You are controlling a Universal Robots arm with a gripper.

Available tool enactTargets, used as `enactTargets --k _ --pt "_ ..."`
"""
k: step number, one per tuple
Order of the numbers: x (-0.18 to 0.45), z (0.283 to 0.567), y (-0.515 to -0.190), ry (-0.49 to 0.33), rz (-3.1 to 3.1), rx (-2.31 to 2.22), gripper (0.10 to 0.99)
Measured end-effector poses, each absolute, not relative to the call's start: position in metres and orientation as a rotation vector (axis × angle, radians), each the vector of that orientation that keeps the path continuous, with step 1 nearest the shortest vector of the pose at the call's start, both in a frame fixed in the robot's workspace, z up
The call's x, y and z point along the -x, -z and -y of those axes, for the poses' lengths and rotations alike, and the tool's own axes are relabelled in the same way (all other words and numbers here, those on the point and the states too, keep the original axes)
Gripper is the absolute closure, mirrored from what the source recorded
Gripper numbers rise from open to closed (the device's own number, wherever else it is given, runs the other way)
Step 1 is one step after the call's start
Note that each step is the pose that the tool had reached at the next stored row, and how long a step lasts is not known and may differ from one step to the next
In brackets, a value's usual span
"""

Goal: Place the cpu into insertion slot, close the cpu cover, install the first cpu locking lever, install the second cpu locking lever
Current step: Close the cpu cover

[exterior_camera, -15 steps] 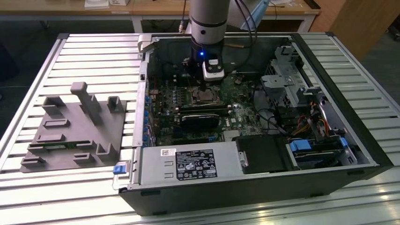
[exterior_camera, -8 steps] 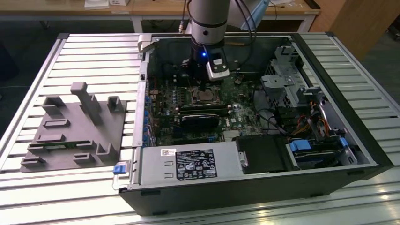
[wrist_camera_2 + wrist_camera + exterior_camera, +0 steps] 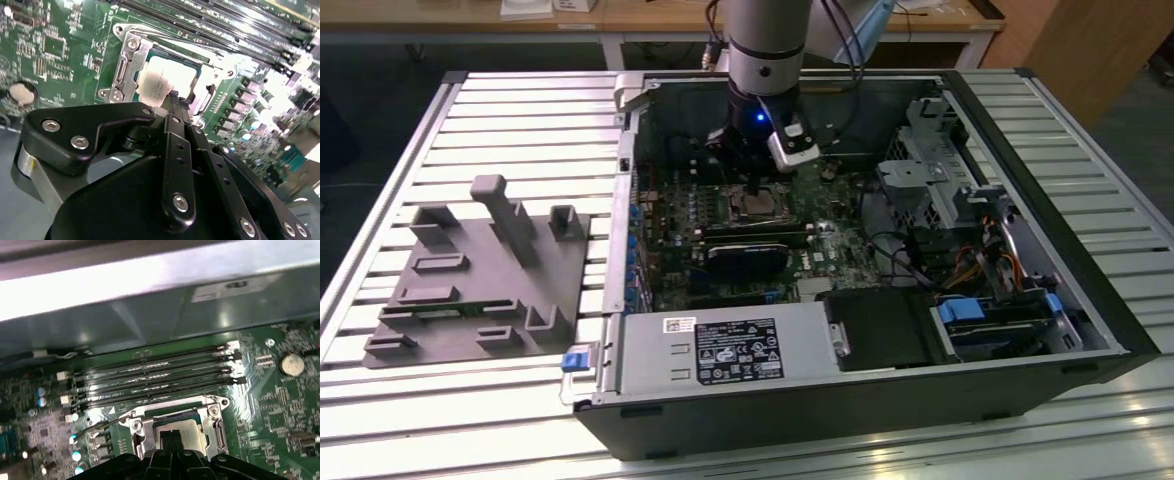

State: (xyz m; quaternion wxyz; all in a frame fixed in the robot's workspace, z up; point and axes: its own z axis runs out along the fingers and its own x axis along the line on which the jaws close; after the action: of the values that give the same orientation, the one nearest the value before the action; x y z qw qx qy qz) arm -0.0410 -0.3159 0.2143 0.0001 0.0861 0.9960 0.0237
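Inside the open computer case, the insertion slot (image 3: 754,205) sits on the green board directly under my gripper (image 3: 750,172). The cpu (image 3: 167,77) lies in the slot, its pale metal face showing through the window of the cpu cover (image 3: 125,70), which looks flat over it. My gripper (image 3: 176,97) is shut, its black fingertips pressed together and hanging just over one edge of the cpu (image 3: 194,436). Nothing is held between them. In the first wrist view, a thin wire locking lever (image 3: 102,425) angles outward from a corner of the cover (image 3: 218,427), beside my gripper (image 3: 173,439).
Long black memory slots (image 3: 155,372) run beside the socket, with the case wall (image 3: 150,315) behind them. A coin battery (image 3: 292,364) lies on the board. A black card (image 3: 747,258) and the power supply (image 3: 720,350) sit nearer the camera. A grey fixture (image 3: 480,270) rests on the exterior view's left.
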Motion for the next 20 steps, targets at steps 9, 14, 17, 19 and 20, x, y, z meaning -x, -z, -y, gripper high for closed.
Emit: enactTargets --k 9,14,17,19,20 --pt "0.0409 0.3159 -0.2142 -0.034 -3.132 -0.229 0.98" --pt "0.0427 0.316 -0.2139 -0.032 -3.13 -0.226 0.98" --pt "0.0454 0.3165 -0.2134 -0.034 -3.117 -0.218 0.98" --pt "0.0469 0.3173 -0.2129 -0.035 -3.107 -0.213 0.98" --pt "0.0475 0.3178 -0.2126 -0.035 -3.103 -0.21 0.98"
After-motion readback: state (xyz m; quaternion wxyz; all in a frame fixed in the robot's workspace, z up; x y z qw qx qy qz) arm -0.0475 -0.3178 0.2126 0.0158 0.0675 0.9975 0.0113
